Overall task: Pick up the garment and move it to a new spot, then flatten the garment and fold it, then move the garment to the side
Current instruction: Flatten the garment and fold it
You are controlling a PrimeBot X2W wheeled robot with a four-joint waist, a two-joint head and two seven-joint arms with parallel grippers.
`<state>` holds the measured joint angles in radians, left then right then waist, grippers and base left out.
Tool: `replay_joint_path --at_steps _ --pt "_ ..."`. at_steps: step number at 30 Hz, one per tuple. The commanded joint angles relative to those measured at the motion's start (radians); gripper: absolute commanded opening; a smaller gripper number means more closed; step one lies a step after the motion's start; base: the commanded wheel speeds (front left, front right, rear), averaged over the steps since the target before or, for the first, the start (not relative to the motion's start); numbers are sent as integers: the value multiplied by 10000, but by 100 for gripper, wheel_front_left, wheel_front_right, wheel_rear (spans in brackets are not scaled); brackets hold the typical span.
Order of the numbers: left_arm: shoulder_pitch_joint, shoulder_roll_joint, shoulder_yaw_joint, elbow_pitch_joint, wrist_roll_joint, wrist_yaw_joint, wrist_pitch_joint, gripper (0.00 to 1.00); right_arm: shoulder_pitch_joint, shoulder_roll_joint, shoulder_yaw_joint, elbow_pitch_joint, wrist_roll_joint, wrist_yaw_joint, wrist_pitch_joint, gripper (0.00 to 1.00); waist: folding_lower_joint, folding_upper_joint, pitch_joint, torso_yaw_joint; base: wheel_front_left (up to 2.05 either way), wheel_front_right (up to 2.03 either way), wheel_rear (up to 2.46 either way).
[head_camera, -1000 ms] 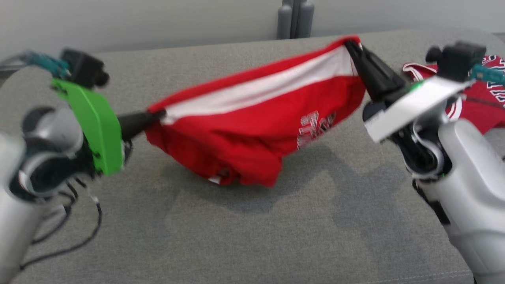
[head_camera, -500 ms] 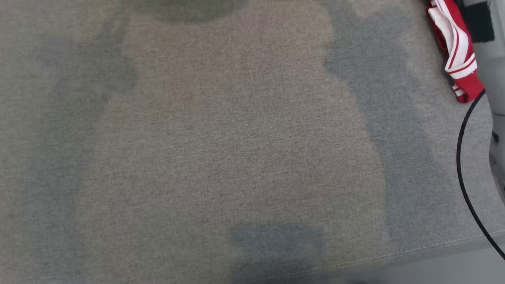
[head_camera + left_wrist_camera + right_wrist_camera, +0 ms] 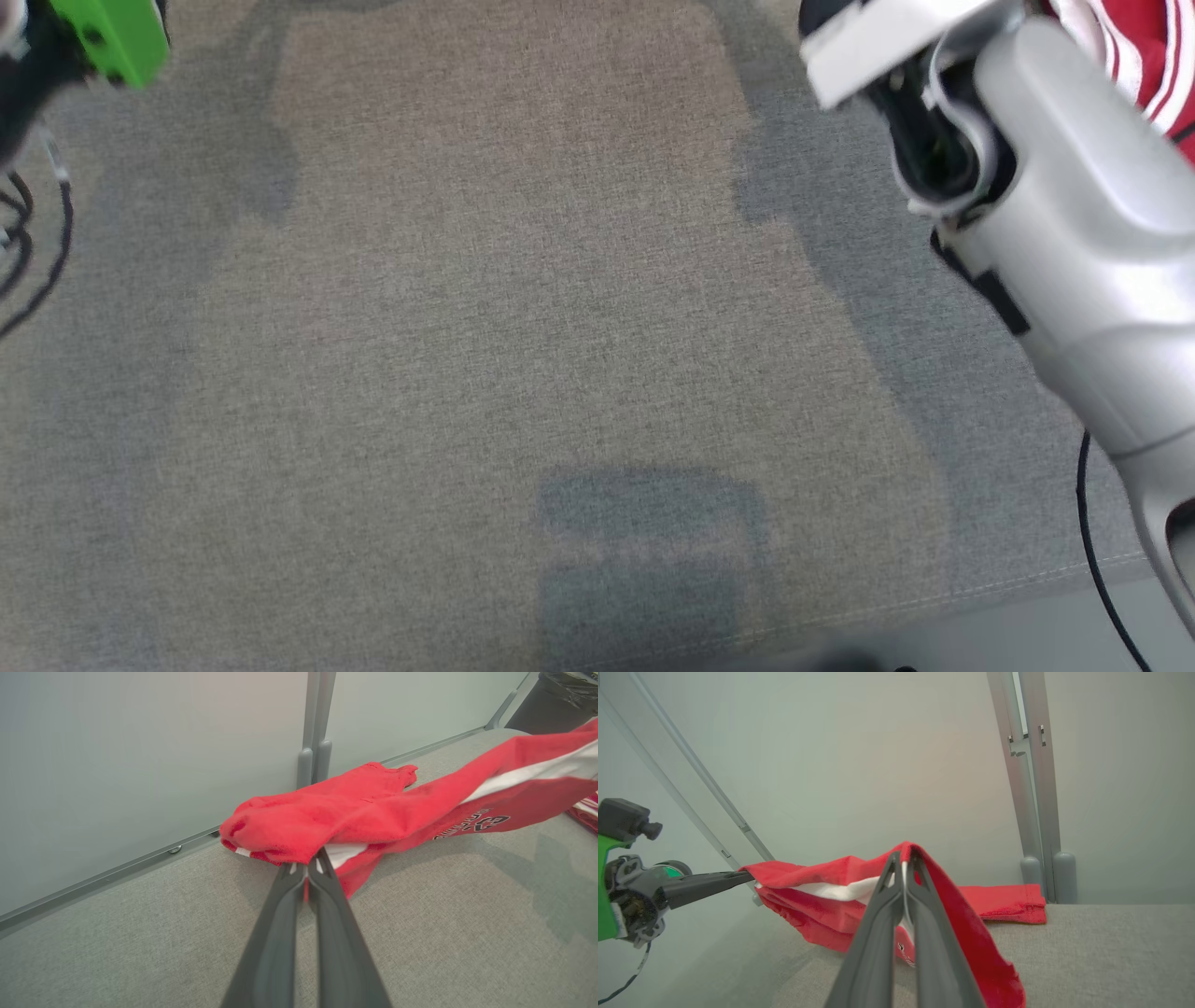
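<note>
The left gripper [image 3: 312, 858] is clamped shut on one end of the garment [image 3: 373, 807], at its white-striped edge, and the right gripper [image 3: 903, 856] is pinched tight on the other end. The cloth hangs stretched between them, long axis running arm to arm, its slack trailing onto the grey surface [image 3: 523, 327] by the back wall. Neither arm is nearer, so I'd say spreading it flat means lowering both together

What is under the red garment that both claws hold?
Under the red white-striped garment lies the grey woven fabric surface, in shadow. The garment's far end rests on it, so anything beneath that end is covered.
</note>
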<state>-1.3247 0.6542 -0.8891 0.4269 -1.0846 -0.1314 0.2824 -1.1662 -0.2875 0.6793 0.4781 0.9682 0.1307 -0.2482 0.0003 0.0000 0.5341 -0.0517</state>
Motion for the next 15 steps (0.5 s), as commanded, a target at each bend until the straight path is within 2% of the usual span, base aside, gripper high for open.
replay_joint_path --at_steps 1,5,9,15 --pt "358 45 -86 -24 -125 16 -149 0 299 -26 134 -83 183 0 -23 0 -3 0 -283 38 0 0 0" --pt "1713 195 -190 69 -337 36 -1103 0 1489 -364 873 -370 837 0 -75 0 -3 0 -789 31 0 0 0" --pt "3175 126 -320 -88 -544 294 -1933 0 2430 -765 1456 -628 1240 0 -111 0 -3 0 -1392 45 0 0 0" --pt "5097 -42 -896 -588 65 830 -3213 0 3685 -1431 2043 -1100 1515 0 -171 0 -3 0 -2371 105 0 0 0"
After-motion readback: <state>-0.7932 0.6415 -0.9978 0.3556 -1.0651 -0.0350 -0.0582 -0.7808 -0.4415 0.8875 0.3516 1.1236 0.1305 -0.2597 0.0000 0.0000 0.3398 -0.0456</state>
